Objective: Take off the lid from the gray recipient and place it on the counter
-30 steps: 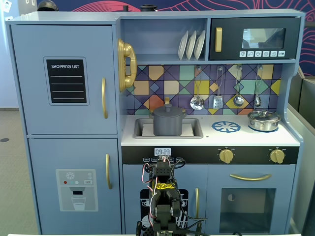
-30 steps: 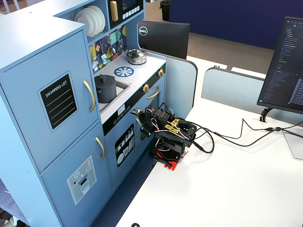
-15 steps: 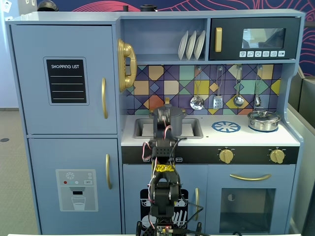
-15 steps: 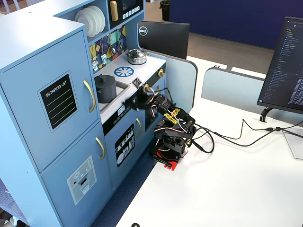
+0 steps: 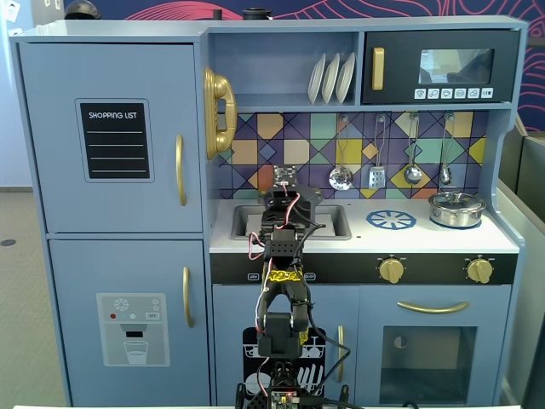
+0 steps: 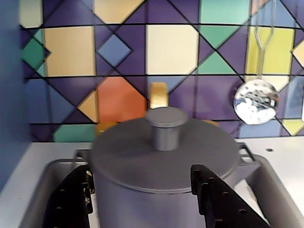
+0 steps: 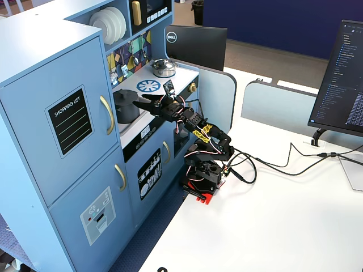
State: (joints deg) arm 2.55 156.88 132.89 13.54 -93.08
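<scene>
The gray recipient [image 6: 142, 204] stands in the recessed sink [image 6: 42, 190] of the white counter [image 6: 280, 147]. The lid [image 6: 164, 152] lies flat on it, with its small knob [image 6: 166, 129] upright. My gripper [image 6: 140, 170] is open. Its black fingers [image 6: 71, 199] stand left and right of the pot's near side, just under the lid's rim, and grip nothing. In a fixed view from the side, the gripper [image 7: 139, 103] reaches over the counter [image 7: 164, 85] to the recipient [image 7: 125, 107]. From the front, the arm [image 5: 285, 256] hides most of the pot.
A shiny silver pot [image 5: 456, 209] sits at the counter's right end, beside a printed blue burner [image 5: 391, 220]. Utensils [image 5: 341, 177] hang on the tiled backsplash. The fridge wall [image 6: 12, 95] rises close on the sink's left. A gold faucet [image 6: 158, 95] stands behind the pot.
The arm has unfolded from low in front of the cabinet and risen over the counter's edge. The gripper now reaches the gray pot.
</scene>
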